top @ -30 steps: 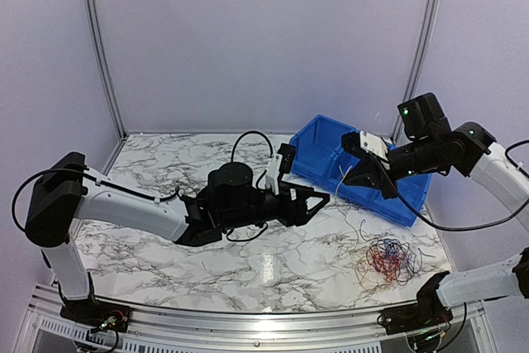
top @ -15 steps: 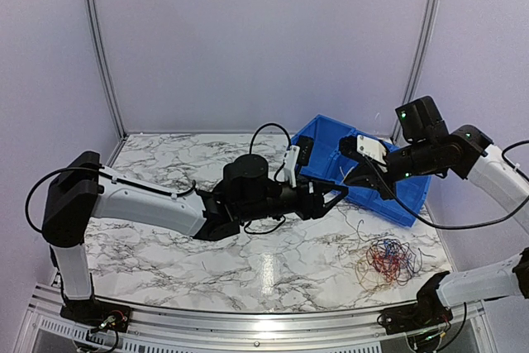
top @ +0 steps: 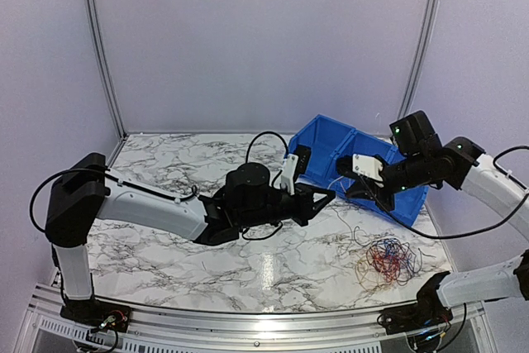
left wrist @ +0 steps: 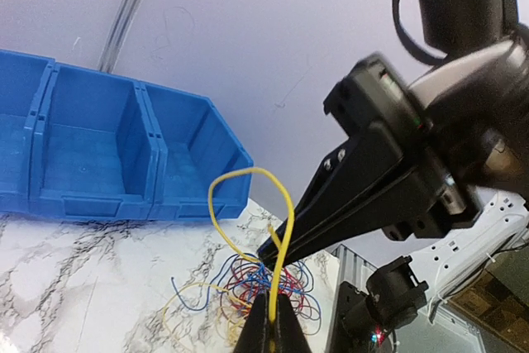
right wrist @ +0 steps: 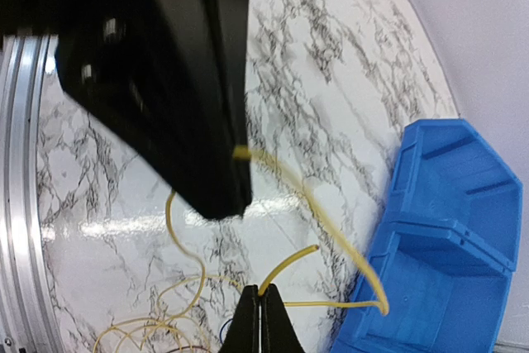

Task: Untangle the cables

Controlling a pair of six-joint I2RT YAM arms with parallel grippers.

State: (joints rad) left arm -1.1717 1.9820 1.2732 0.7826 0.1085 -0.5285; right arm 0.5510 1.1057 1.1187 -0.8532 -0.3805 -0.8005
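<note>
Left tool (left wrist: 271,326), right tool (right wrist: 259,320): each gripped same yellow cable (left wrist: 216,196). Other cables (top: 387,259) lay heaped, tabletop (top: 165,245) 4 o'clock.

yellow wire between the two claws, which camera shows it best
Left wrist: the yellow wire shows large, its whole loop running from the left claw to the right claw. Right wrist shows it over the table and blue bin. Top view barely shows it.

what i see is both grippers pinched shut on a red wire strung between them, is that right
Not quite: the wire is yellow, not red. The left gripper and the right gripper are both pinched shut on a yellow wire strung between them, as the left wrist view shows.
</note>
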